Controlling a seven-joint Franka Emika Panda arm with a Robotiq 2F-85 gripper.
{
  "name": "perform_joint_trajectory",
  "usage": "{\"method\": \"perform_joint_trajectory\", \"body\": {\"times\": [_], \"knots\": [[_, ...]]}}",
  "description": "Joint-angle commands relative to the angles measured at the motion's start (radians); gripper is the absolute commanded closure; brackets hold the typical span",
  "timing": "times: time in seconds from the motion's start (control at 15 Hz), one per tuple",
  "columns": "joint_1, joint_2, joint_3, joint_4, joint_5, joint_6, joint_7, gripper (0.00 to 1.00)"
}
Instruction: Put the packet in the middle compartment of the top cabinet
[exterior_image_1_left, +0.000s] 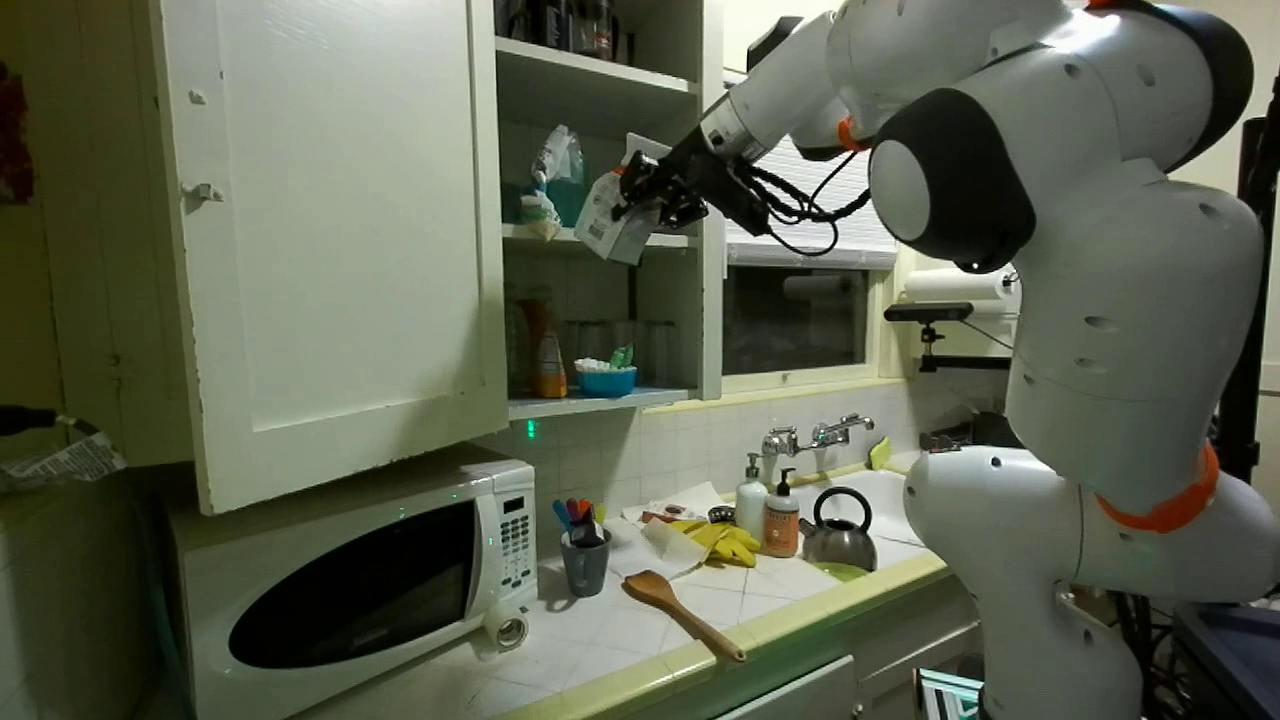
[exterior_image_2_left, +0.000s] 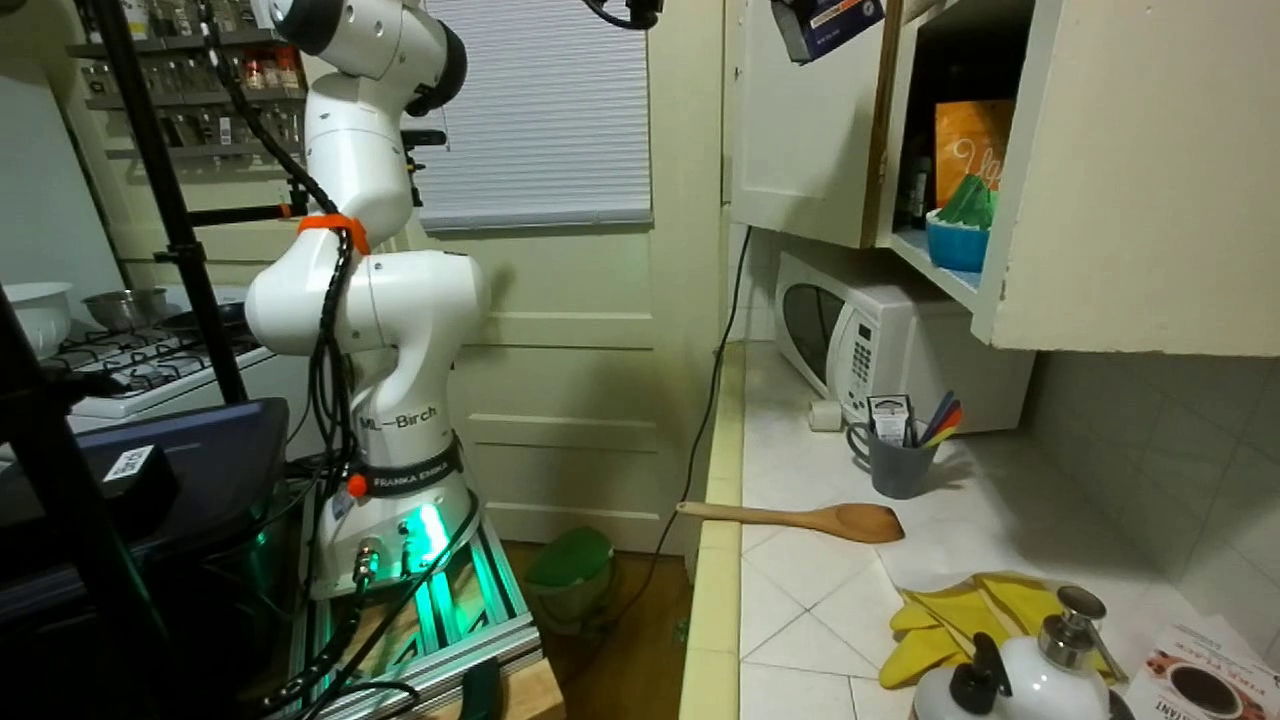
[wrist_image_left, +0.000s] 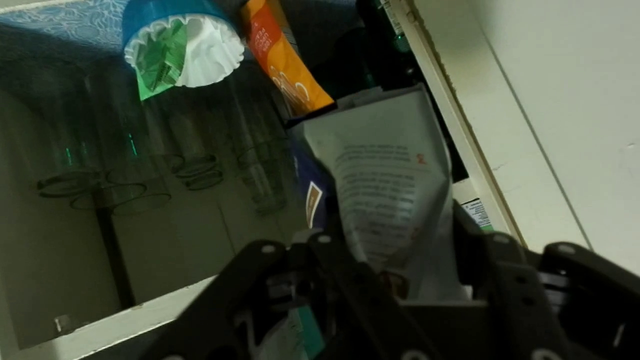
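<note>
The packet (exterior_image_1_left: 605, 222) is pale with print on its sides and hangs tilted in front of the open top cabinet. It shows dark blue at the top of an exterior view (exterior_image_2_left: 835, 25) and pale with print in the wrist view (wrist_image_left: 385, 165). My gripper (exterior_image_1_left: 640, 195) is shut on it, with fingers on both sides of it in the wrist view (wrist_image_left: 395, 235). The packet is near the front edge of the middle compartment's shelf (exterior_image_1_left: 678, 241). A clear bag (exterior_image_1_left: 555, 160) and a blue-green bottle (exterior_image_1_left: 570, 190) stand in that compartment.
The cabinet door (exterior_image_1_left: 350, 220) stands open beside the compartments. The lower compartment holds a blue bowl (exterior_image_1_left: 606, 380), an orange packet (exterior_image_1_left: 548, 365) and glasses (wrist_image_left: 195, 170). Dark bottles (exterior_image_1_left: 575, 25) stand on the top shelf. A microwave (exterior_image_1_left: 360, 580) and wooden spoon (exterior_image_1_left: 680, 610) are below.
</note>
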Motion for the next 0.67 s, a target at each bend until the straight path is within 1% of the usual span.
{"method": "perform_joint_trajectory", "body": {"times": [0.0, 0.07, 0.13, 0.27, 0.33, 0.4, 0.6], "knots": [[-0.003, -0.008, 0.005, 0.011, 0.002, 0.0, 0.0, 0.49], [-0.005, -0.012, 0.006, 0.019, 0.002, 0.0, 0.0, 0.49], [-0.005, -0.013, 0.006, 0.024, 0.002, 0.0, 0.0, 0.74], [-0.017, -0.015, 0.031, 0.032, -0.006, -0.009, 0.005, 0.74], [-0.148, 0.033, 0.09, 0.025, 0.089, 0.046, -0.037, 0.74], [-0.162, 0.033, 0.108, 0.028, 0.103, 0.037, -0.037, 0.74], [-0.263, 0.069, 0.165, 0.049, 0.197, 0.026, -0.036, 0.74]]}}
